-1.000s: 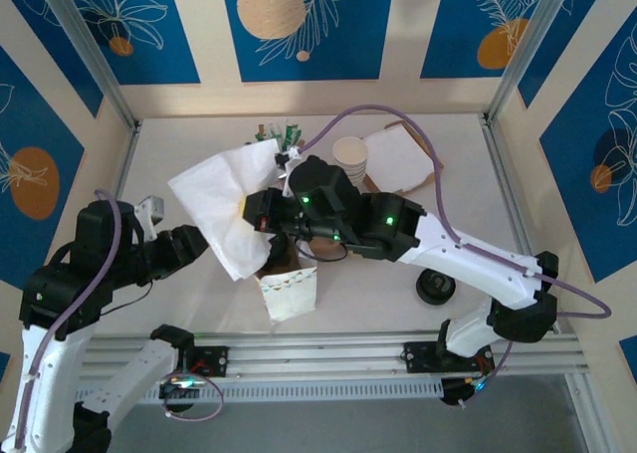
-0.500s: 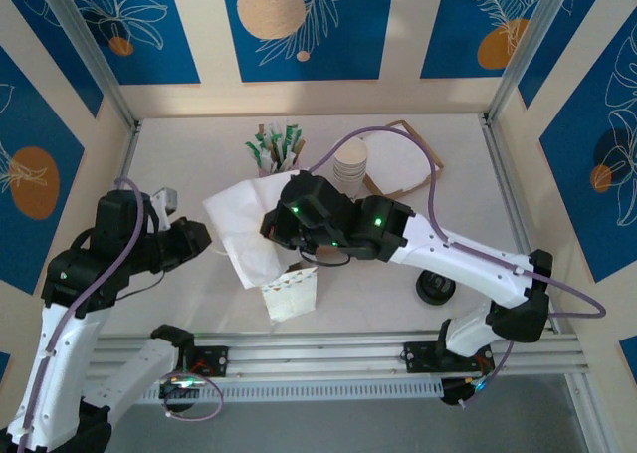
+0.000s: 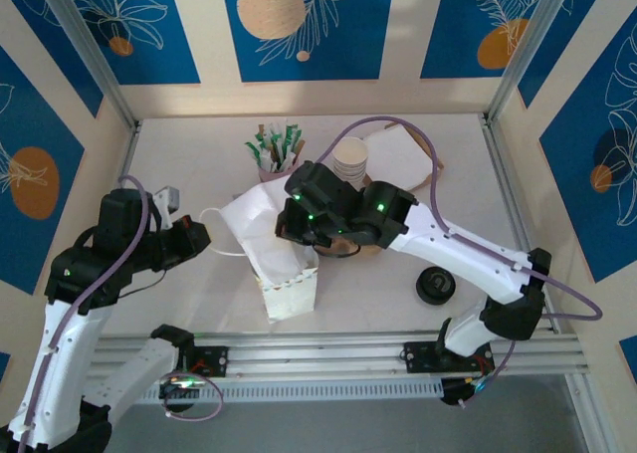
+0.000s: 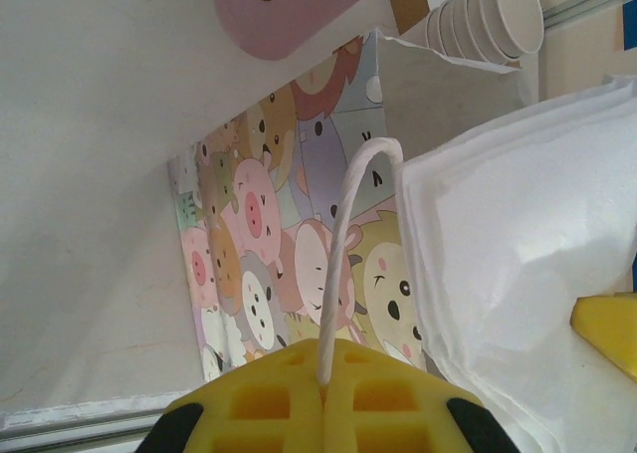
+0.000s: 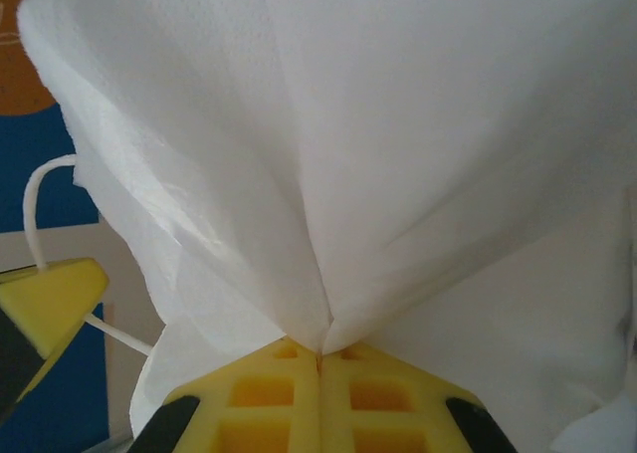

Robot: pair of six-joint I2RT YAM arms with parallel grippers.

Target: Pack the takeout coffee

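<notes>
Pulled in toward the stack of paper cups point(image 3: 350, 159) since a second ago, hauling the white napkins point(image 3: 261, 229) off the far-left side to hang just near-left of that stack. Snapped shut meanwhile on the left gripper point(image 3: 202, 237), from part-open to fully pinched. Nipping the bag's thin handle loop point(image 3: 221, 236) now, well to the left of the cups, cord arcing away from the closed tips.

Seen from the left wrist: yellow fingers point(image 4: 259, 403) pressed tight together, white cord rising straight out of the seam, then curving over to the napkins' folded edge. Beyond that, short of the cups, a cartoon-animal printed panel point(image 4: 269, 244), flat or standing impossible to tell, and a pink holder point(image 4: 289, 5) beside the cups at the top.

Over to the right gripper point(image 3: 289, 226): closed hard on a gathered fold of the napkins, directly near-side of the cups. Looking through the right wrist, yellow pads point(image 5: 269, 393) meeting with fabric bunched in the seam and fanning upward in creases. Poking in at lower left, the other arm's yellow finger with the loop running to it.

Holding the napkins over the bag with the right grip, the bag's handle with the left, mouth hard to make out. By the napkins' lower corner, further toward the near edge from the cups, that small white paper bag point(image 3: 291, 296) standing upright. Off to the near-right of the cups, a black lid point(image 3: 435, 286) sitting alone on the table point(image 3: 189, 164). Sticks and sachets point(image 3: 277, 142) bristling from the pink holder, just left of the cups.
</notes>
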